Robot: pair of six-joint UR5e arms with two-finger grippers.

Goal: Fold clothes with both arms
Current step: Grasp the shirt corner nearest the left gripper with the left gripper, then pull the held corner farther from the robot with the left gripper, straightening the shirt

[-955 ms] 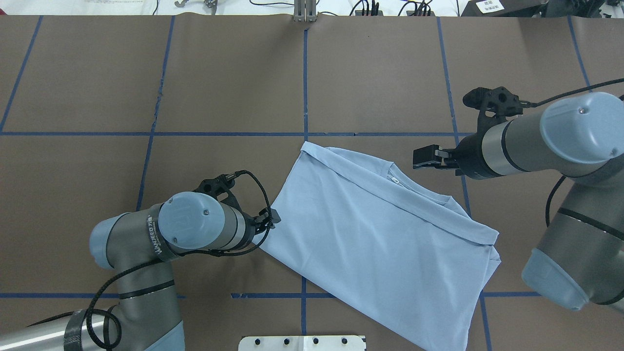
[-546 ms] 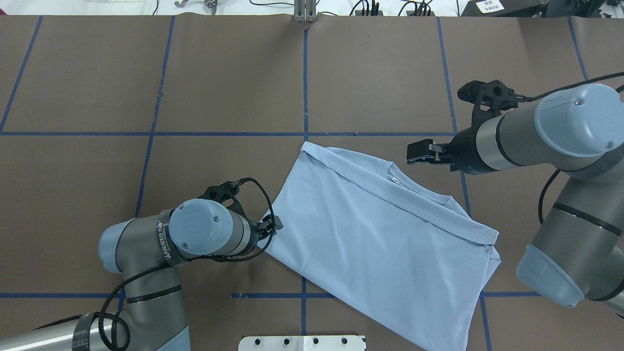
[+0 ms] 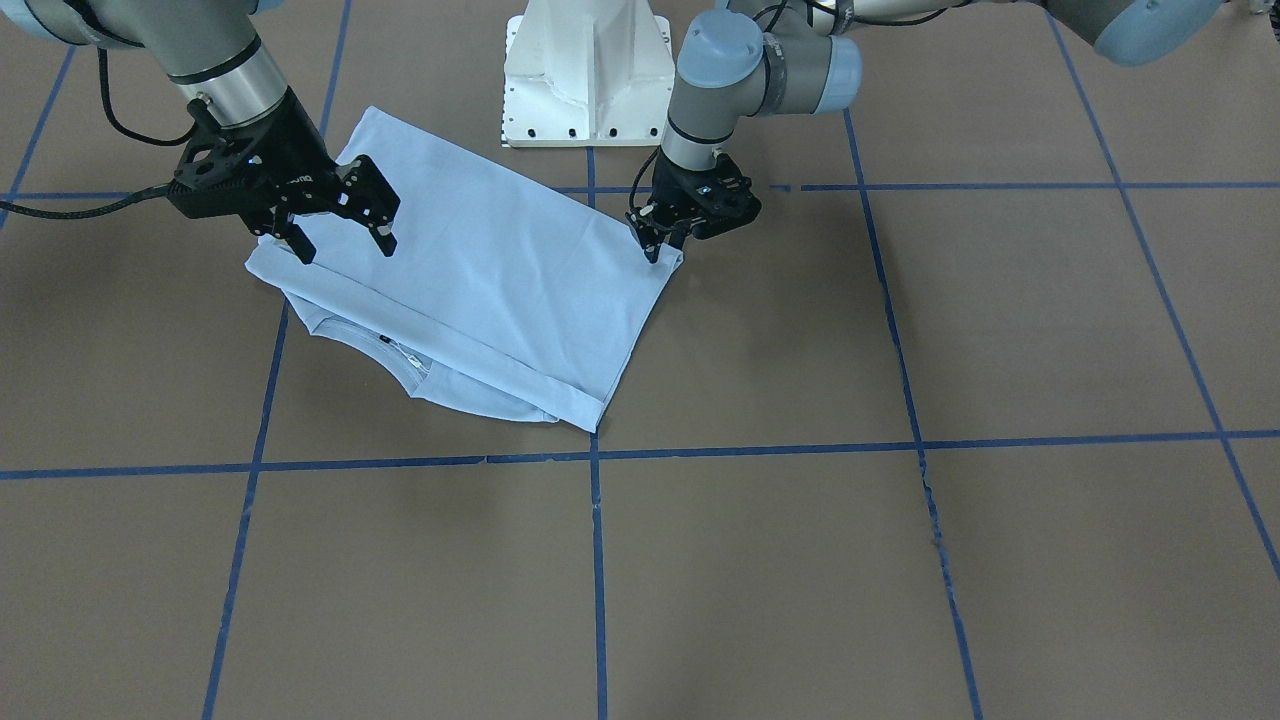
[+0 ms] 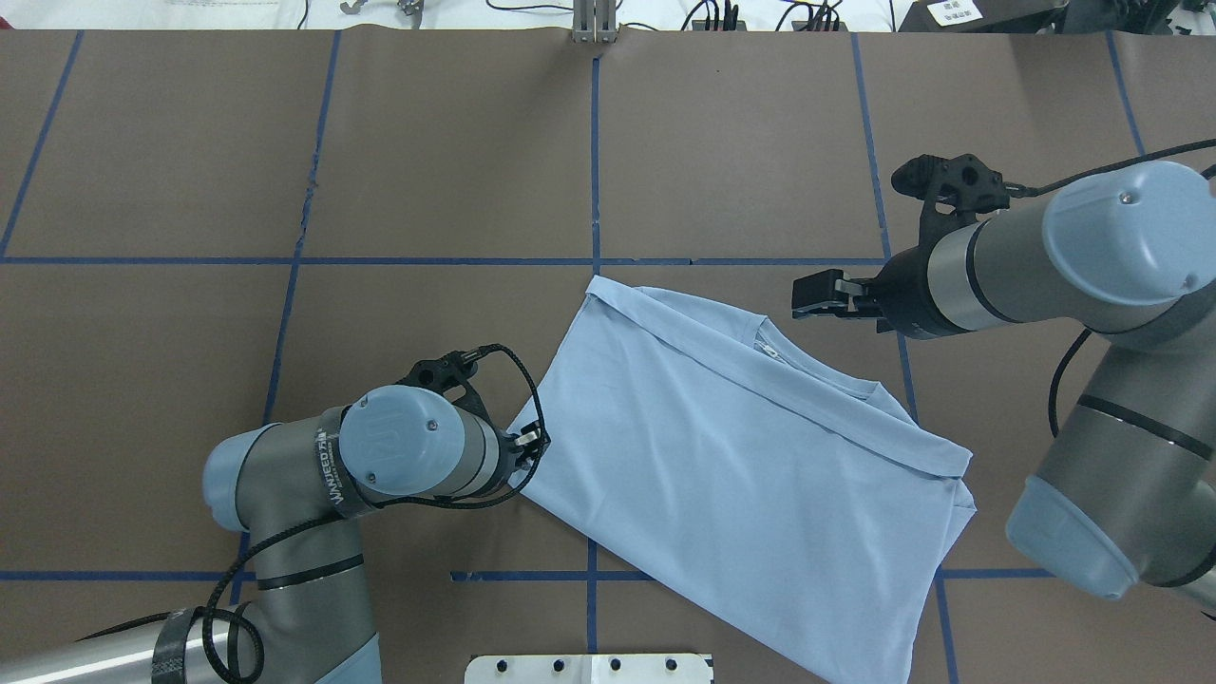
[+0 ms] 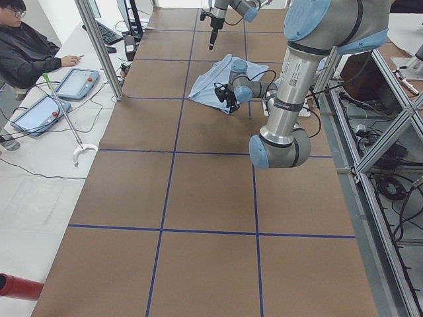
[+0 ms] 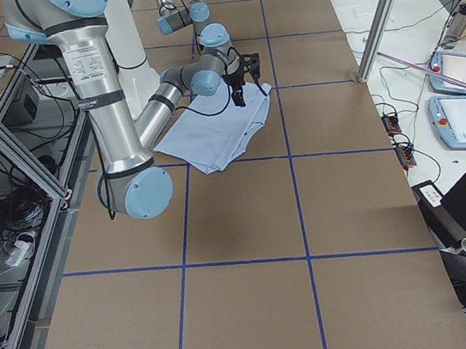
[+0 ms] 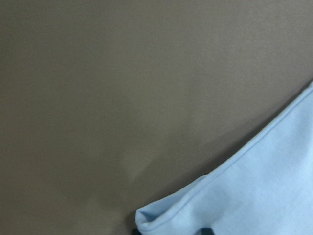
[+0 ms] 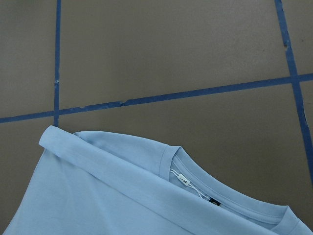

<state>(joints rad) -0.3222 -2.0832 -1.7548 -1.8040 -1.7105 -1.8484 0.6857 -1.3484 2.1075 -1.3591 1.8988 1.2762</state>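
The light blue T-shirt [image 4: 741, 456] lies folded and slanted on the brown table, collar and label [image 8: 183, 180] towards the far right; its print is hidden. My left gripper [image 4: 535, 440] is low at the shirt's left edge. In the front view [image 3: 663, 245] its fingers are closing on that corner. The left wrist view shows the bunched corner of cloth [image 7: 161, 215] at the fingertips. My right gripper [image 3: 342, 240] is open and empty. It hovers well above the shirt's collar-side edge [image 4: 807, 294].
The white pedestal base [image 3: 585, 70] stands at the table's near edge, close to the shirt's bottom corner. Blue tape lines [image 4: 595, 171] grid the table. An operator [image 5: 26, 46] and teach pendants [image 5: 76, 82] are beside the table's far side.
The left arm's elbow has shifted right and its gripper has moved slightly down onto the shirt's left edge. The right gripper moved a little up and left, then held still. The shirt has not moved.
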